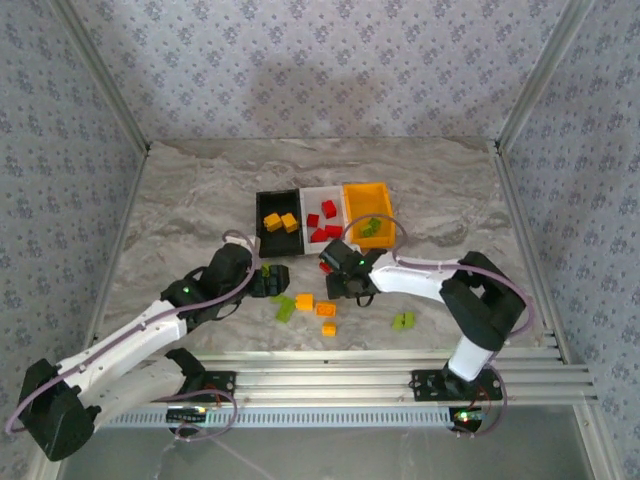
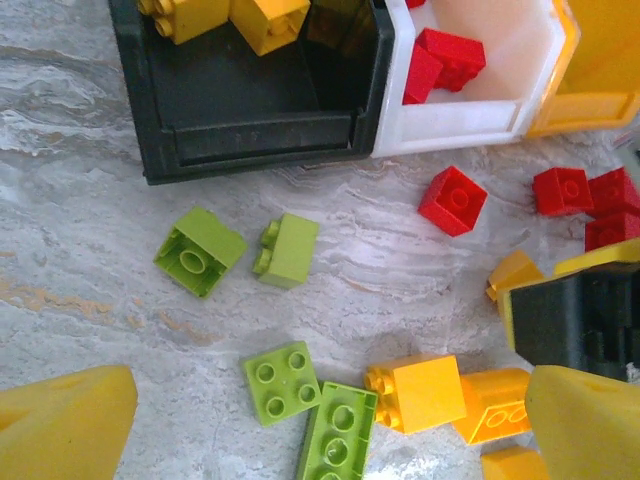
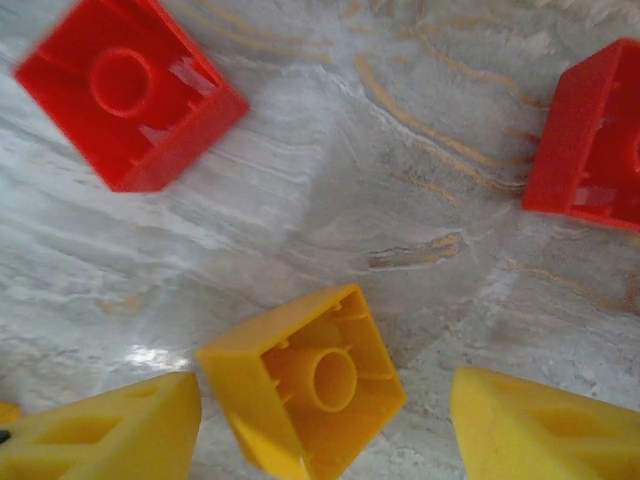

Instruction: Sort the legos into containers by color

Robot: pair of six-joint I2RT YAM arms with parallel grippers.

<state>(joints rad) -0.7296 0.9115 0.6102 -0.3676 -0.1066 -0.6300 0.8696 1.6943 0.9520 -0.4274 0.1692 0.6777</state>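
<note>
Top external view: black bin [image 1: 278, 193] holding yellow bricks [image 1: 280, 222], white bin [image 1: 322, 190] holding red bricks [image 1: 322, 222], orange bin [image 1: 366, 187] holding green ones, set side by side on the counter [image 1: 190, 200].

Left wrist view: left claw [image 2: 328, 420] wide open above loose green bricks [image 2: 282, 380] (nothing held).

Right wrist view: right claw [image 3: 325, 430] open, fingers either side of an upturned yellow brick [image 3: 305, 385].
</note>
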